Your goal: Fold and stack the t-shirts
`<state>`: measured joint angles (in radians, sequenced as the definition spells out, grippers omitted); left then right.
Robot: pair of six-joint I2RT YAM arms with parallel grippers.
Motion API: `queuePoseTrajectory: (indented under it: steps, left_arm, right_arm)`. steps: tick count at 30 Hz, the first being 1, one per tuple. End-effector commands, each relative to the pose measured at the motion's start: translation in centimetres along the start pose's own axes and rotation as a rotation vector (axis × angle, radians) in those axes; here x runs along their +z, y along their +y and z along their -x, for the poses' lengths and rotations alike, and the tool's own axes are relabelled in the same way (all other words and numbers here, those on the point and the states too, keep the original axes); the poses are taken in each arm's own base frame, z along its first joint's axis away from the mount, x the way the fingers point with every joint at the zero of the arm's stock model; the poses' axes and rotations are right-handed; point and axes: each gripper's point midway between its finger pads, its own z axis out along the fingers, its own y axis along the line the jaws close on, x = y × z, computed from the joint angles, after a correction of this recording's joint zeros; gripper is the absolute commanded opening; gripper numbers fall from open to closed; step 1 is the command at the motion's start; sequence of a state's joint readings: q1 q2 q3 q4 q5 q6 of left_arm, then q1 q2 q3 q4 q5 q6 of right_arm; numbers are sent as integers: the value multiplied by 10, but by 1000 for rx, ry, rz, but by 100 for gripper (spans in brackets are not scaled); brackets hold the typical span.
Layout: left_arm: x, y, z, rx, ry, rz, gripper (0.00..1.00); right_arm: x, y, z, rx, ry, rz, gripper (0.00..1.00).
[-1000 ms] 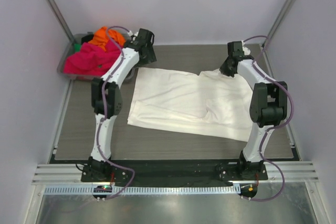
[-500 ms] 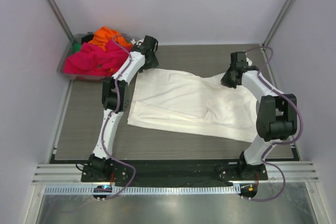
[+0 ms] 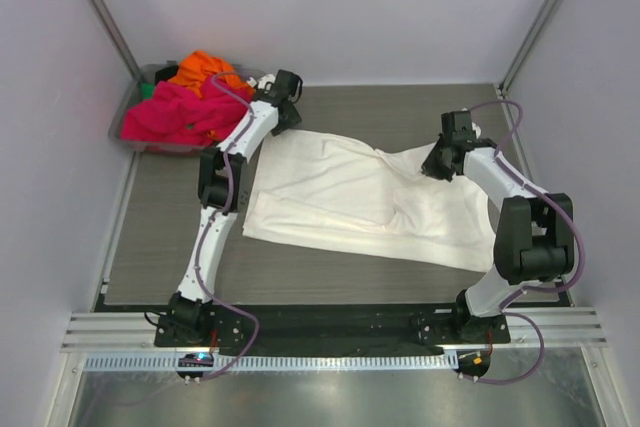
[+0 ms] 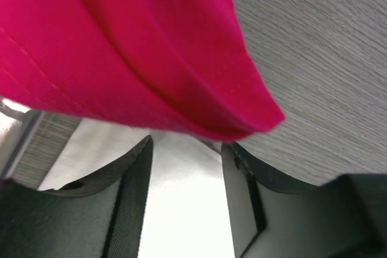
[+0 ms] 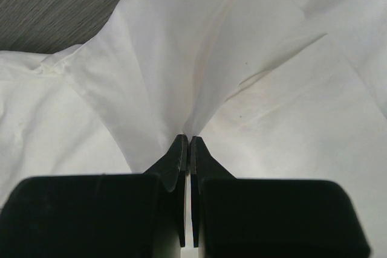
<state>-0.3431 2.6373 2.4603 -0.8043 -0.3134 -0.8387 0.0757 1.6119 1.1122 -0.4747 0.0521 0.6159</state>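
Note:
A cream-white t-shirt (image 3: 350,197) lies spread across the table's middle, its print hidden. My right gripper (image 3: 437,165) is shut on a raised fold of this shirt (image 5: 272,89) at its far right part; the cloth rises tent-like from the fingertips (image 5: 186,139). My left gripper (image 3: 284,119) hovers at the shirt's far left corner, beside the bin. In the left wrist view its fingers (image 4: 136,197) stand apart with white cloth (image 4: 181,209) between them, and a hot pink t-shirt (image 4: 121,40) hangs just above the gripper (image 4: 186,149).
A grey bin (image 3: 130,107) at the far left corner holds the hot pink t-shirt (image 3: 175,112) and an orange one (image 3: 200,69). Metal frame posts and pale walls close in the table on the left, right and back.
The right gripper has dragged its fold of the cream-white shirt nearer. The left gripper shifted slightly to the right at the shirt's corner, and its fingers have drawn closer together.

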Motion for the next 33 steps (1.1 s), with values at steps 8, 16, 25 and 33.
queuePoseTrajectory:
  steps: [8,16,25,33]
  left_arm:
    - [46,52,-30,-51,114,121,23]
    - [24,42,-18,-57,118,83,0]
    - [-29,38,2,-40,102,38,0]
    - [-65,54,-9,16,90,70,0]
  right_arm:
    - [-26,9,8,-28,-59,68,1]
    - [-42,12,30,-28,-108,72,1]
    - [-76,12,51,-18,-154,43,1]
    - [-81,-17,21,-12,-104,-37,1]
